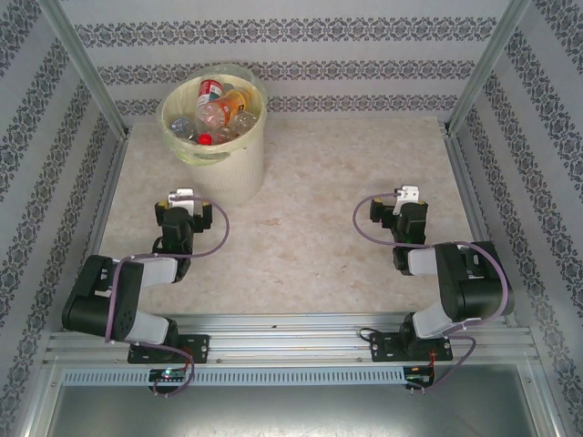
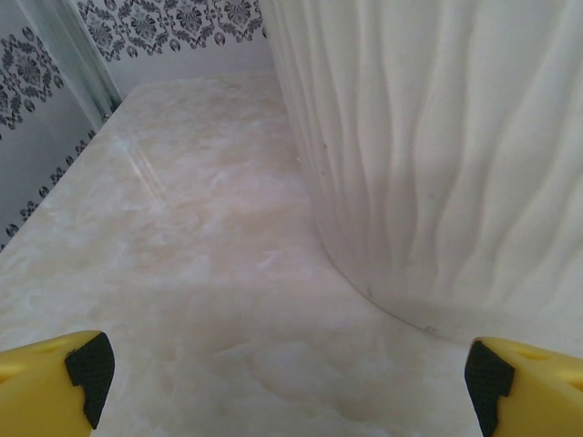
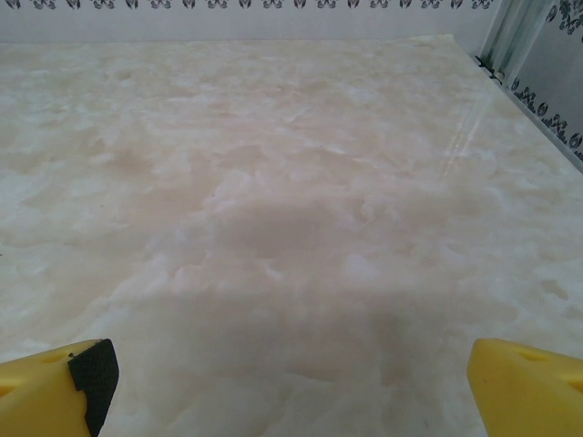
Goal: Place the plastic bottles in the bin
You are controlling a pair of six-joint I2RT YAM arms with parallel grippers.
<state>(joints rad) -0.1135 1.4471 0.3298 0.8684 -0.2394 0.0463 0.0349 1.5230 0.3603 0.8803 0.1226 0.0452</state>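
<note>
Bottles (image 1: 217,111) in the far-left-corner bin (image 1: 239,168) look light, crushy, slick; I'd pinch mid-body. Left gripper (image 2: 287,373), right gripper (image 3: 291,378) wide, empty.

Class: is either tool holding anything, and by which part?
Nothing is held: left tool and right tool stand open and empty; the plastic bottles lie in the bin.

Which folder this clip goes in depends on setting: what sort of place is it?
Probably a robot test cell, not a home: patterned wall panels in aluminium framing, and a marble-look table with two arms bolted to its near rail.
</note>
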